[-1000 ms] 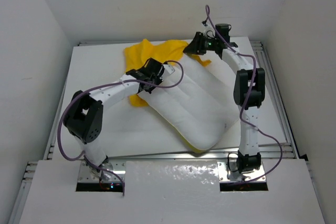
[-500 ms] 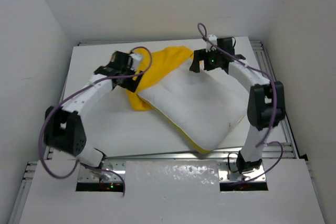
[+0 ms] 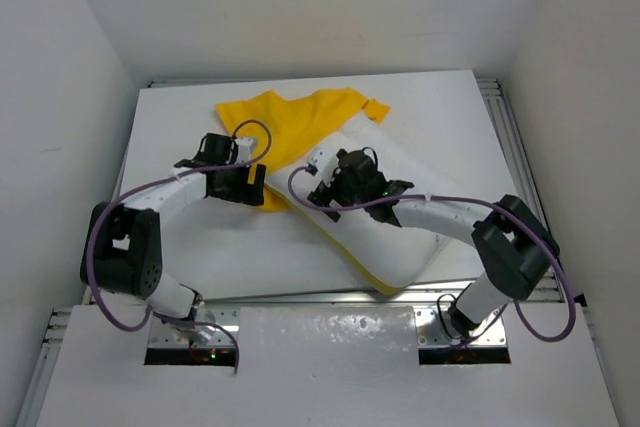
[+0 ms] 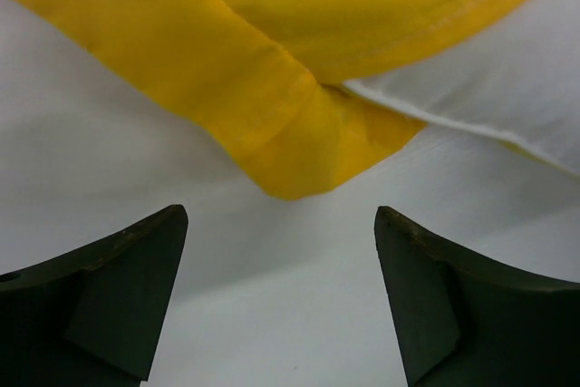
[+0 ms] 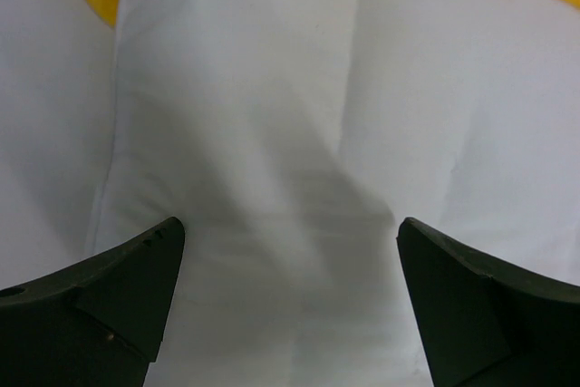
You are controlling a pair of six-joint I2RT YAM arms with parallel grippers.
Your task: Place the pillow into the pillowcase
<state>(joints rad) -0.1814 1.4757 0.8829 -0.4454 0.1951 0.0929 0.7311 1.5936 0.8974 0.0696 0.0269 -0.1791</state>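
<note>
The white pillow lies slantwise across the middle of the table, on top of the yellow pillowcase. The pillowcase spreads out past the pillow's far left end, and a thin yellow edge shows under its near side. My left gripper is open just above the table, left of the pillowcase's near corner, with only bare table between its fingers. My right gripper hovers open over the pillow's far left end and holds nothing. In the left wrist view the pillow shows at the right.
The white table is bounded by metal rails at the right and near edge. White walls close in on the left, back and right. Purple cables loop off both arms.
Both grippers have opened and let go of the fabric. The right arm pulled back from the far end toward the middle, and the left arm moved left and nearer. The pillowcase now lies flatter and the pillow has settled.
</note>
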